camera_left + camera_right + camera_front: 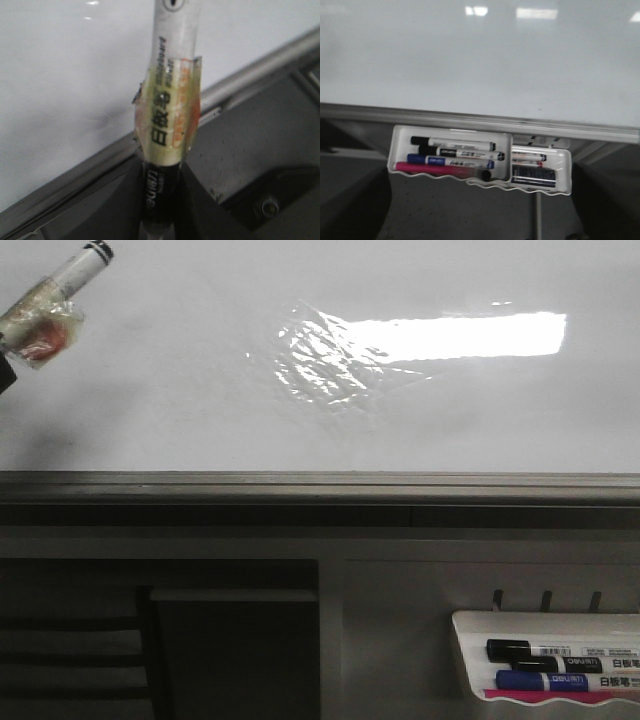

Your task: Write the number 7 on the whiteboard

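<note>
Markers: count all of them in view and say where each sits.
More than 5: one marker in the left gripper; black marker, second black, blue and pink in the tray, with more pens in its smaller section. Others may be hidden.

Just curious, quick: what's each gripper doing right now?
Left gripper: closed on a taped marker, near the whiteboard.
Right gripper: not in view, so cannot be told.

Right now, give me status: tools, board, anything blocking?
Left tool shut on marker, raised at board's upper left. Right tool out of view. Whiteboard blank, no 7 yet. Nothing blocking.
</note>
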Controlling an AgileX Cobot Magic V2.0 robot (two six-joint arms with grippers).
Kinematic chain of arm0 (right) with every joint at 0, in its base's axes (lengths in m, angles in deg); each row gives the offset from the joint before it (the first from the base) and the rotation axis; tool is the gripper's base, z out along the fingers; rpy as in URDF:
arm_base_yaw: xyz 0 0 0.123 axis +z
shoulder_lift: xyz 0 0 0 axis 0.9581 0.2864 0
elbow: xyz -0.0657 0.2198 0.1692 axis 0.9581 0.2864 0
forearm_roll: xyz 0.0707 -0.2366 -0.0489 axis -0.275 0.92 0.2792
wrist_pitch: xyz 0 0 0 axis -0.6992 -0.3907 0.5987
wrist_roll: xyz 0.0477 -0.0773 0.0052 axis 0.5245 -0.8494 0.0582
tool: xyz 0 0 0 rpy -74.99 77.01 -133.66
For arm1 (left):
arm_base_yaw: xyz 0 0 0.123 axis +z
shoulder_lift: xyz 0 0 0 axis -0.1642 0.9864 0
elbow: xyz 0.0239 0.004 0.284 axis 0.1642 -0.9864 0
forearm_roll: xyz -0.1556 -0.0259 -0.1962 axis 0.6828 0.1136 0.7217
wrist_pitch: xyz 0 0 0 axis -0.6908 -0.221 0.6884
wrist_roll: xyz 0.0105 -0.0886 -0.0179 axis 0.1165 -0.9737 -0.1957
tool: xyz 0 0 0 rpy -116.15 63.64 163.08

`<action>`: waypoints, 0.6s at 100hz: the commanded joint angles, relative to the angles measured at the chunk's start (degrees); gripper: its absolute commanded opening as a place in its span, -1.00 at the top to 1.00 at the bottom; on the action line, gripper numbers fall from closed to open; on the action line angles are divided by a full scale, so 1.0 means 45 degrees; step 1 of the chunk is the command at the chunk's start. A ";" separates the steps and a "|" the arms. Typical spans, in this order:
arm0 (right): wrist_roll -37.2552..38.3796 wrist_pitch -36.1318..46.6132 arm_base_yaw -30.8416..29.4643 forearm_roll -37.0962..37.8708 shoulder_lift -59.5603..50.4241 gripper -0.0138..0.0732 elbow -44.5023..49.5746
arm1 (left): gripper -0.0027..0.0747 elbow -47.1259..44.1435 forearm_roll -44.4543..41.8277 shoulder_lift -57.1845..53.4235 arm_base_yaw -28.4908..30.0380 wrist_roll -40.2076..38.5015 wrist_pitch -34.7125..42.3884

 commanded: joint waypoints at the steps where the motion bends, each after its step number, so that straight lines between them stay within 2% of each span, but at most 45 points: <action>1: -0.2305 -0.0101 -0.0017 -0.2098 0.0775 -0.81 -0.1039 | 0.83 0.1035 0.0530 -0.0163 -0.0754 0.1459 -0.1362; 7: -0.3911 -0.0673 0.0098 -0.3578 0.1368 -0.81 -0.1394 | 0.83 0.1334 0.1057 -0.0047 -0.1415 0.2749 -0.1947; 15: -0.6145 -0.1380 0.0416 -0.5323 0.2171 -0.81 -0.1879 | 0.83 0.1437 0.1602 -0.0027 -0.2257 0.3977 -0.1785; 32: -0.9433 -0.2120 0.2040 -0.6601 0.3658 -0.81 -0.2741 | 0.83 0.1437 0.1873 -0.0027 -0.4107 0.5507 -0.0896; 48: -1.2199 -0.0987 0.4533 -0.7432 0.4164 -0.81 -0.2974 | 0.83 0.1437 0.1873 -0.0027 -0.5056 0.5824 -0.0424; 60: -1.2520 0.0705 0.6332 -0.7434 0.4293 -0.81 -0.2974 | 0.83 0.1437 0.1873 -0.0027 -0.5238 0.5824 -0.0331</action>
